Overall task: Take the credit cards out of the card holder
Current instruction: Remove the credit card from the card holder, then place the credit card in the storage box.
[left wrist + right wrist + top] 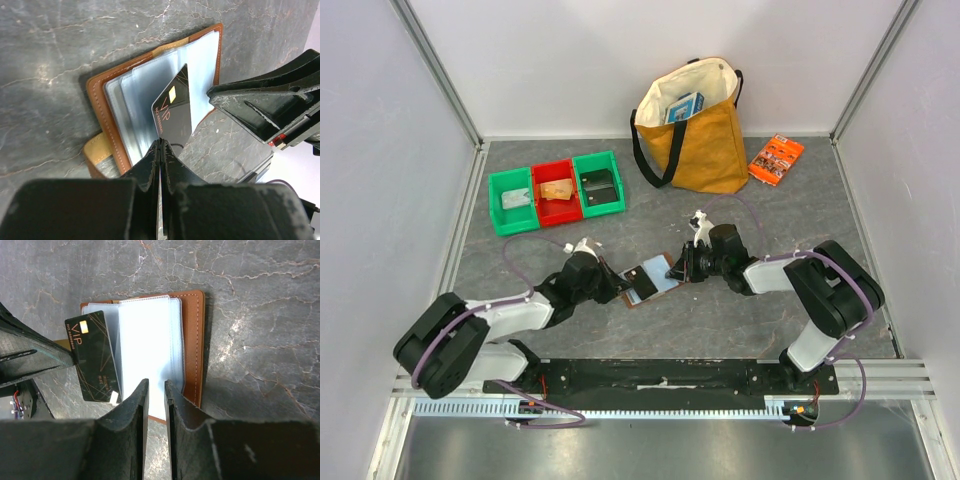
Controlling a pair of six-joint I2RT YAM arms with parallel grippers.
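Left hand (160,144), clamped on the black card (174,112) half out of the wallet (95,95), should next pull it clear.

**A:** Arm finish, for the record?
**B:** The left arm (510,315) and right arm (800,275) match: white shells on the links, black housings at the joints (drum-shaped at the shoulders).
**A:** Cabling?
**B:** One purple cable (530,239) per arm, plus red wiring (805,410) by the right base.
**A:** Mounting?
**B:** Both bases sit on a black plate (610,372) over a ribbed aluminium rail (450,408).
**A:** Ends?
**B:** The left gripper (160,145) and right gripper (156,387) have matte black fingers (132,415), scuffed pale at the edges. There is a white fitting (698,220) atop each wrist.
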